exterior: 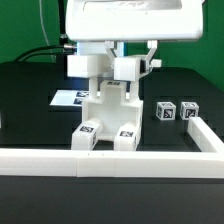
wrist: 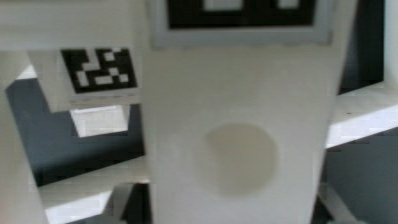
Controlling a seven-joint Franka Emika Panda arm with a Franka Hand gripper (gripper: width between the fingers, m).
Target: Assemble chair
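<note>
Pinching matte white chunky plastic chair [exterior: 105, 113] by level leg between white two-finger gripper [exterior: 122, 82] jaws; probably handling stiff, light, slick.

Bright, even light flattens the white chair [exterior: 104, 118] under my gripper [exterior: 112, 84], leaving only soft grey shadows. So close to it, my wrist view is blurred and out of focus.

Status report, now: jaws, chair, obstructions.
Jaws shut on the chair, tipped over by the border rail. Two loose tagged pieces sit apart, exterior view's right. Nothing seen blocking.
</note>
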